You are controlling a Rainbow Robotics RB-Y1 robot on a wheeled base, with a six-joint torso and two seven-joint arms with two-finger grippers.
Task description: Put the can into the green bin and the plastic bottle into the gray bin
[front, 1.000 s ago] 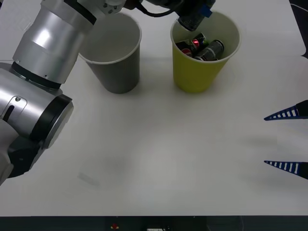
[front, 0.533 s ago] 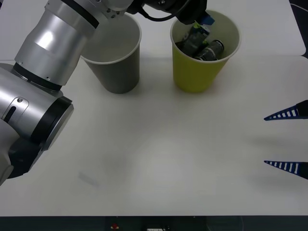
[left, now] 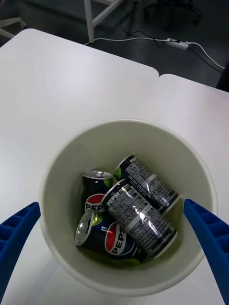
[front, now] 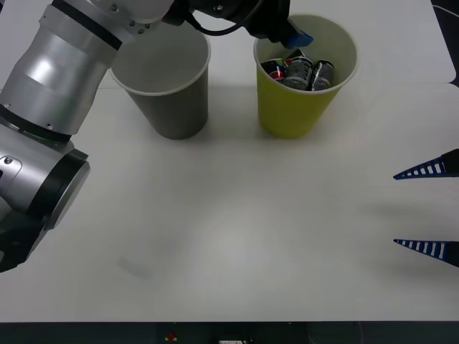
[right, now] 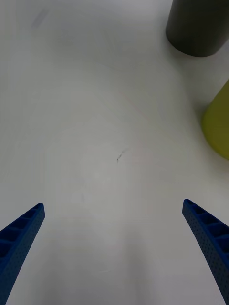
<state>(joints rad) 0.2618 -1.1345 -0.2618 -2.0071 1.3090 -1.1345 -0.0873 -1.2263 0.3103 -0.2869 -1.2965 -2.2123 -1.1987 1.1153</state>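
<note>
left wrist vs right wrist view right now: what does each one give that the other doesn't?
Left wrist view alone: looks straight down into the green bin from above, with black cans piled inside, the left gripper open above the rim, and floor with a cable past the table edge.

Right wrist view alone: the green bin's yellow-green outer wall, the gray bin from outside, and the right gripper open over bare table, away from both bins.

Both: the green bin, the white tabletop, blue ribbed fingers spread apart.
</note>
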